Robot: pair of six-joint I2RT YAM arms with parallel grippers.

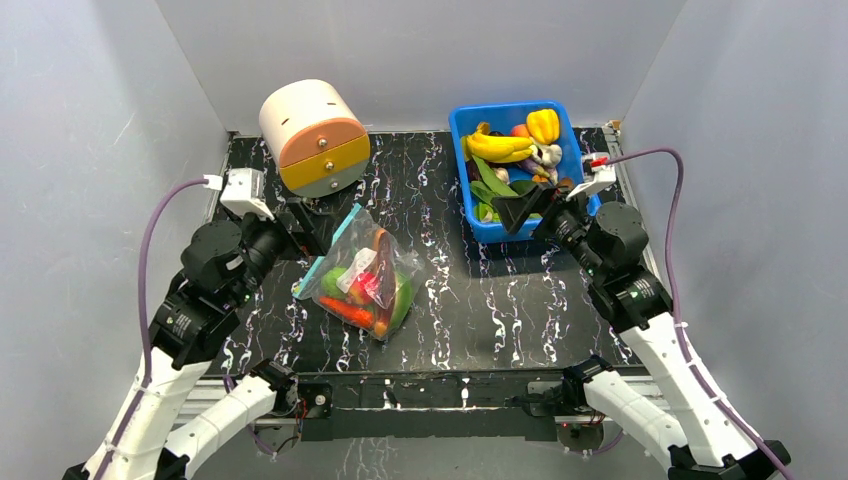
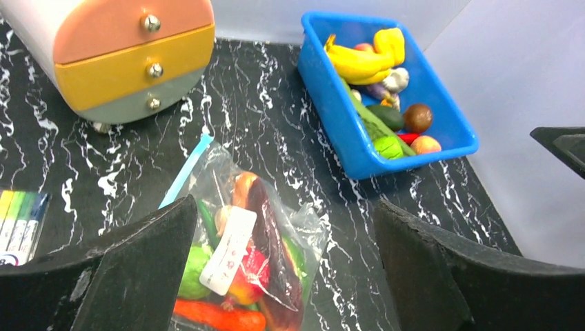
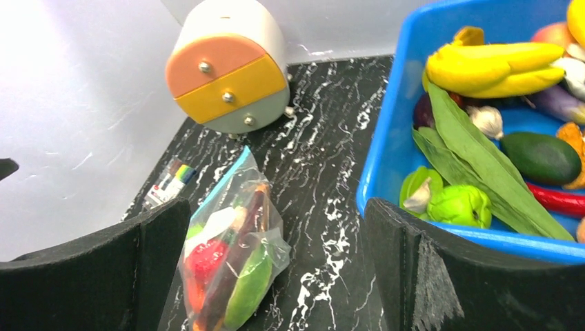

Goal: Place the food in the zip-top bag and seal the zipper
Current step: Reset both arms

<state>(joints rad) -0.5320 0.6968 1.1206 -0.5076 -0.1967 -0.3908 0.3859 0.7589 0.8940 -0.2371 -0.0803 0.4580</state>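
left gripper (image 2: 286, 210): jaws wide, nothing pinched; it hangs over the bag's zipper end, well above the bag and not touching it.
right gripper (image 3: 276, 207): jaws wide, empty; at the near-left corner of the bin, above the table.
zip-top bag (image 1: 372, 272): flat on the table, left of centre, between the drawer unit and the near edge, well apart from the bin; white label (image 2: 230, 249) faces up.
zipper (image 1: 328, 252): teal strip along the bag's left edge, on the side toward the left gripper; cannot tell if it is sealed.
bagged food (image 1: 362, 300): red, orange and green pieces plus one long dark piece, all inside the bag.
bin food (image 1: 515, 160): bananas (image 1: 498, 147), yellow pepper (image 1: 543, 125), avocado (image 3: 541, 157), long green leaf (image 3: 476, 155) and others piled in the bin.
blue bin (image 1: 487, 231): far right of the table.
drawer unit (image 1: 315, 135): round, with orange, yellow and grey fronts; far left.
markers (image 2: 21, 221): in a pack at the table's left edge.
table (image 1: 450, 300): black marble pattern.
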